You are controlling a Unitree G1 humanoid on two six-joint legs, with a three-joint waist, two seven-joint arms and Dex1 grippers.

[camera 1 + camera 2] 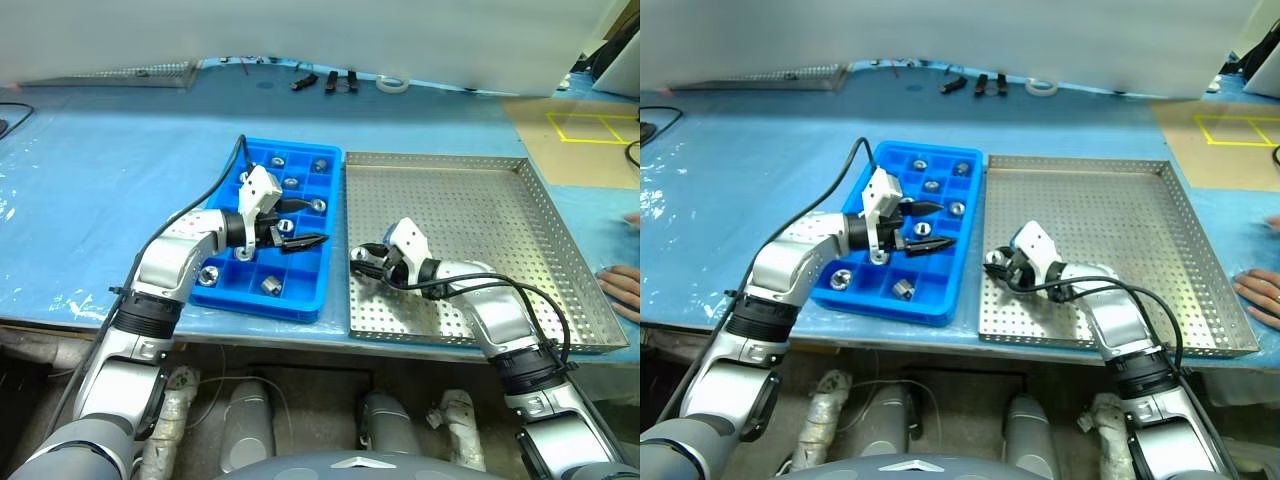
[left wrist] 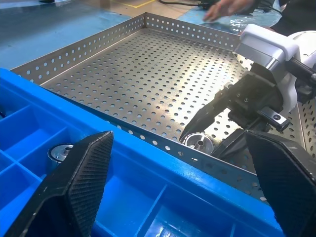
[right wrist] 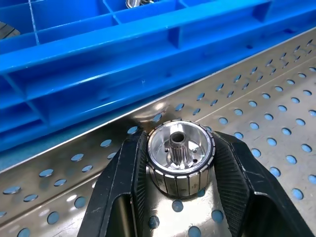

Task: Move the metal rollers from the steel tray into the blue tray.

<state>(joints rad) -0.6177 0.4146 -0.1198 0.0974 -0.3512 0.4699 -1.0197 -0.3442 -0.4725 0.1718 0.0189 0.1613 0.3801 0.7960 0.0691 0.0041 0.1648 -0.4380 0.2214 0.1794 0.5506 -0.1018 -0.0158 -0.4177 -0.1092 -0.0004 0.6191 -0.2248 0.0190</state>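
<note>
Right fingers [image 3: 180, 170]: closed on 1 metal roller [image 3: 180, 157], a pad pressed against each side of its ribbed wall, its holed face turned up toward the wrist camera.
Held roller: low over the perforated floor of the steel tray [image 1: 470, 210], by the side next to the blue tray; whether it rests on the floor cannot be told.
Left fingers [image 1: 303, 223]: spread wide, holding nothing, tips pointing toward the steel tray.
Left fingers, place: above the blue tray [image 1: 232, 291], over its middle compartments, clear of the rollers below.
Between the 2 sets of fingers: the blue tray's side wall and the steel tray's perforated rim, running side by side.
Rollers in the blue tray [image 1: 319, 165]: several, 1 per compartment; most lie beyond the left fingers toward the far end, 2 on the near side of them toward the front edge.
Steel tray: just beside the blue tray on the blue-covered counter [image 1: 100, 180]; apart from the gripped roller its floor shows bare holes.
Person's hand [image 1: 622, 291]: resting on the counter past the steel tray's outer rim, well apart from the right fingers.
Far edge of the counter: a roll of tape [image 1: 391, 85] and a few dark small tools, well beyond both sets of fingers.
</note>
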